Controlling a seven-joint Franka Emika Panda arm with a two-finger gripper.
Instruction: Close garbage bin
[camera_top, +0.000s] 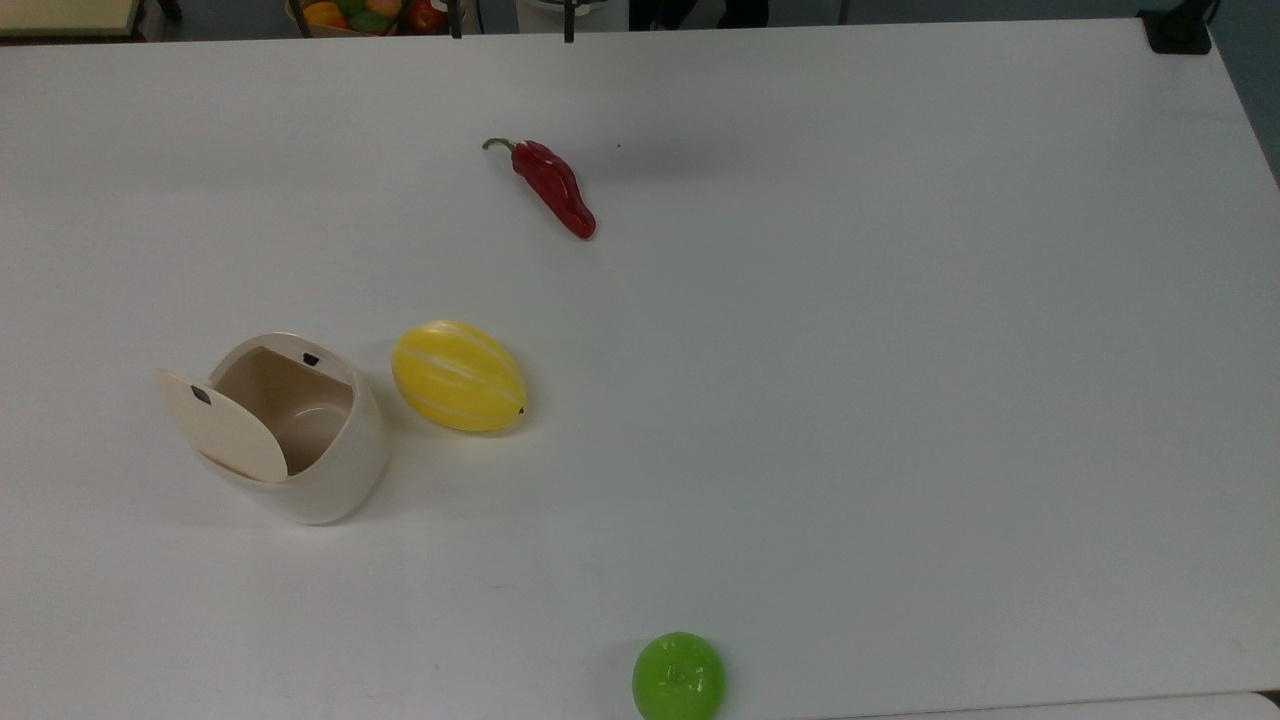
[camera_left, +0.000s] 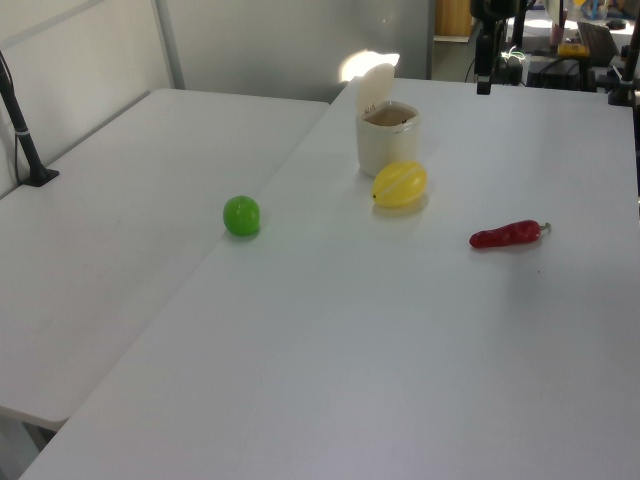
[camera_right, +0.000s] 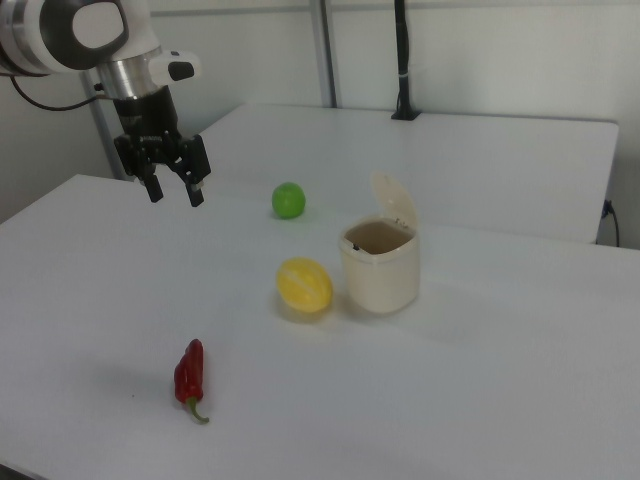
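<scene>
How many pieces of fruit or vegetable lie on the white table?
3: the yellow melon beside the open garbage bin, the red chili pepper farther off, the green apple near the table's edge.

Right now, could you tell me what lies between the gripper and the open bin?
In the right view, the green apple lies between the gripper and the bin; the yellow melon sits just below that line.

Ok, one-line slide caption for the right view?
Open gripper hovers above the table, away from the open-lidded garbage bin beside the melon.

garbage bin (camera_top: 330, 470) | cream-white, rounded | upright on table | lid (camera_top: 225, 427) hinged open, tilted up
</scene>
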